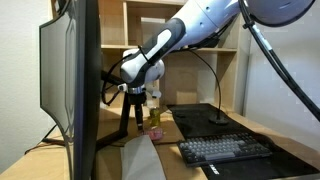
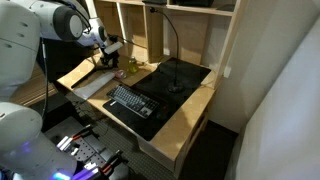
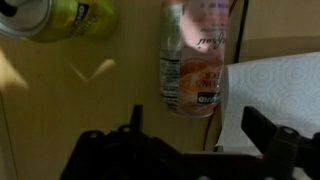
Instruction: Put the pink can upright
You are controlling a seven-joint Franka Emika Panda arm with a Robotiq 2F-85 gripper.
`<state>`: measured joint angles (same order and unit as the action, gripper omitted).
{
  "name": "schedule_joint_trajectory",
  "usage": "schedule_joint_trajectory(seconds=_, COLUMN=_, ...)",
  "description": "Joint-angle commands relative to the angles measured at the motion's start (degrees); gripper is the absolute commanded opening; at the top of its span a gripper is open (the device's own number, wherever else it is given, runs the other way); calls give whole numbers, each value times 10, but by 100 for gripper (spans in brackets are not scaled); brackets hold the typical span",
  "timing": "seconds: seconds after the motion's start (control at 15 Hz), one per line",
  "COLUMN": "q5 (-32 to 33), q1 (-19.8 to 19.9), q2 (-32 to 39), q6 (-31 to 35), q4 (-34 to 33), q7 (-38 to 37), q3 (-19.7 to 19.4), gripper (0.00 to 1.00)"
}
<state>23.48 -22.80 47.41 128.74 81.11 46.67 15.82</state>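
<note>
The pink can [image 3: 192,60] lies on its side on the wooden desk, lengthwise in the wrist view, with its near end just ahead of my jaws. It shows small in an exterior view [image 1: 155,128], below my gripper. My gripper [image 3: 200,125] is open and empty, fingers pointing down, hovering above the can without touching it. The gripper also shows in both exterior views [image 1: 135,100] [image 2: 108,55].
A yellow drink can stands near the pink can. A white paper towel [image 3: 275,90] lies right beside the pink can. A keyboard [image 1: 225,150] and a black mat [image 1: 205,120] sit nearby, a monitor [image 1: 70,80] stands close by, and shelves are behind.
</note>
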Motion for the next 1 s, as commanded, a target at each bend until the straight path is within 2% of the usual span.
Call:
schedule_joint_trajectory(seconds=0.0, q5=0, q1=13, q2=10, q6=98, q4=10, q7=39, q3=6, gripper=100)
schedule_joint_trajectory(seconds=0.33, q5=1, q1=9, q2=8, q6=140, q4=28, q7=35, q3=-5, gripper=100)
schedule_joint_trajectory(seconds=0.4, q5=-5, q1=6, q2=9, q6=117, q4=26, q7=29, q3=-6, gripper=100)
schedule_joint_trajectory(seconds=0.93, q5=-2, q1=-3, q2=7, q6=111, q4=27, q7=-1, q3=-16, gripper=100)
